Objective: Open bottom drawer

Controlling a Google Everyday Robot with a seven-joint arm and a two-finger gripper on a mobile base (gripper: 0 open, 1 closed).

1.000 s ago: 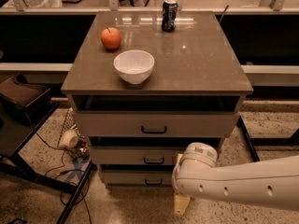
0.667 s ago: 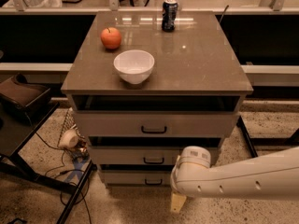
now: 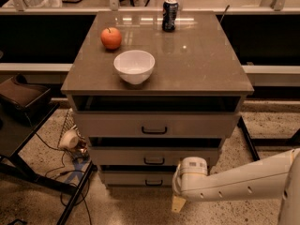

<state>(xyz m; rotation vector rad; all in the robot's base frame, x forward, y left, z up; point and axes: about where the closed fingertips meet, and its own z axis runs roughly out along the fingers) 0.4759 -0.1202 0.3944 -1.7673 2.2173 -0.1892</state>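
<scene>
Judging this as the approach step, we hold our gripper [image 3: 178, 203] low near the floor [image 3: 126, 212], just beside the shut-looking bottom drawer [image 3: 126, 177], cannot tell how wide it stands, and next must align it with the black handle [image 3: 153, 183].

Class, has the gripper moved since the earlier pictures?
Yes. The gripper has edged slightly left in view, toward the handle of the bottom drawer, and sits below and right of it.

bottom drawer [image 3: 126, 177] | lowest, narrowest of three; pale grey-white front, small black bar handle [image 3: 153, 182] | pushed in, level | beneath tabletop [image 3: 201, 64] front edge | gripper [image 3: 178, 204] low, at drawer's right end, contact unclear
</scene>
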